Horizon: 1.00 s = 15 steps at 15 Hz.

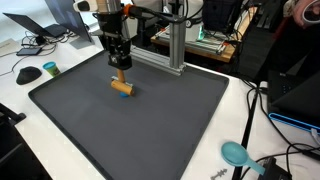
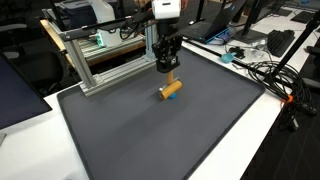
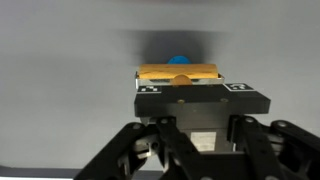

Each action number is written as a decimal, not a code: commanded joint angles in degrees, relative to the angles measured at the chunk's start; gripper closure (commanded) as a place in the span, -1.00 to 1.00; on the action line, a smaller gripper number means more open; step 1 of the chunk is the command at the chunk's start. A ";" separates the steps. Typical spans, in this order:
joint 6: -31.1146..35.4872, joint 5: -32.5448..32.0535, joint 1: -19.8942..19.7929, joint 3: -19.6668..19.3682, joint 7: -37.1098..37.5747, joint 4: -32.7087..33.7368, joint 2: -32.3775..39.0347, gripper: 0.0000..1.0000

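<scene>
Far side of dark mat point(image 1: 150, 130): wooden block point(image 1: 121, 88) held aloft. Directly above hangs claw point(image 1: 119, 66), plumb, fingers straddling it as for a top-down pinch; clamped.

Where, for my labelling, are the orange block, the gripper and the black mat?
orange block point(image 1: 121, 88): exterior view, its top face.
gripper point(image 1: 120, 72): exterior view, midway between fingertips.
black mat point(image 1: 150, 130): exterior view, bare middle.
</scene>
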 commanded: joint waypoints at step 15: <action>1.44 -6.39 1.53 -0.93 5.85 -1.57 4.74 0.55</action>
